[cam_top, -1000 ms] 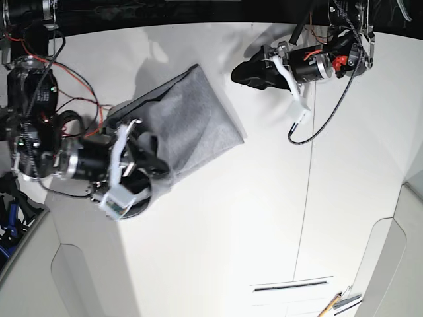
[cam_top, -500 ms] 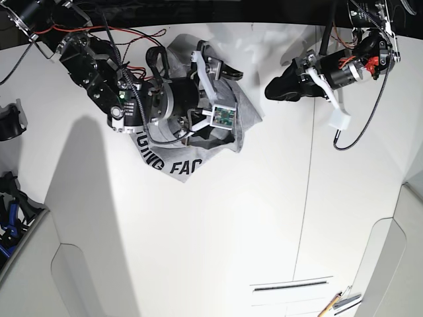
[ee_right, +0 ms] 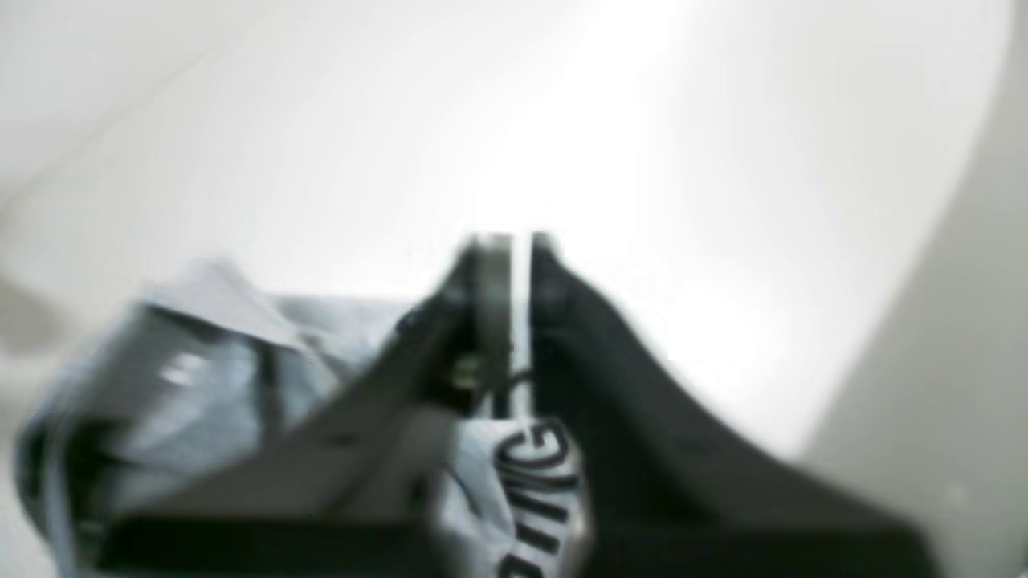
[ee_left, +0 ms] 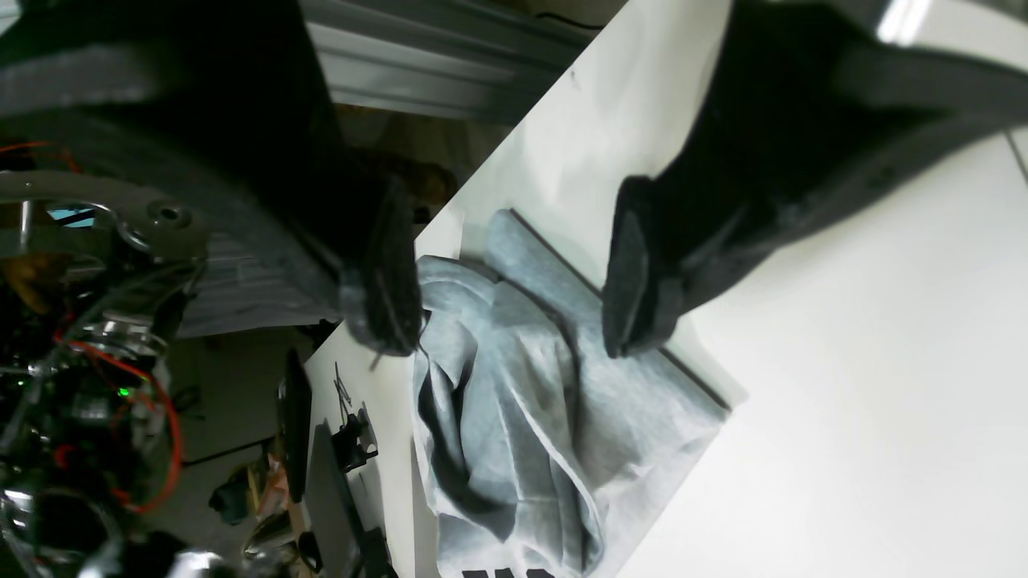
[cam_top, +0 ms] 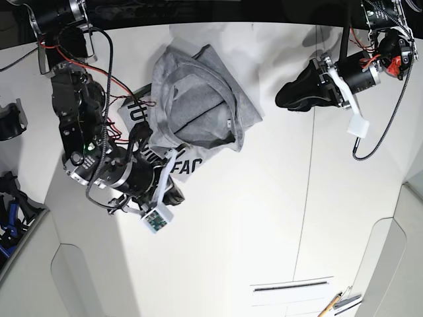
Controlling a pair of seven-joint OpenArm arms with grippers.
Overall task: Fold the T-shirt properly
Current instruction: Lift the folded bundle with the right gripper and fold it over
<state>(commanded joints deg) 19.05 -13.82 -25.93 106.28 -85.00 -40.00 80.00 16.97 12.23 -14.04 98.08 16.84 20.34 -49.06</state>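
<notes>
The heather-grey T-shirt [cam_top: 198, 105] lies bunched at the back middle of the white table [cam_top: 264, 218], with black lettering showing along its near edge. My right gripper [cam_top: 172, 188] is at that lettered edge. In the blurred right wrist view the right gripper [ee_right: 514, 265] has its jaws nearly together, with lettered grey cloth [ee_right: 538, 474] at them. My left gripper [cam_top: 283, 98] hovers to the right of the shirt, apart from it. In the left wrist view the left gripper [ee_left: 506, 313] is open and empty, with the T-shirt [ee_left: 522, 417] seen beyond its fingers [ee_left: 385, 305].
A seam [cam_top: 307, 165] runs across the table right of the shirt. A pen and small items [cam_top: 340, 300] lie at the front right. Dark gear [cam_top: 10, 211] sits off the table's left edge. Cables hang from both arms.
My right arm has swung from over the shirt at the back to the front left, leaving the lettered edge in place. The shirt has reshaped. My left arm has shifted slightly right.
</notes>
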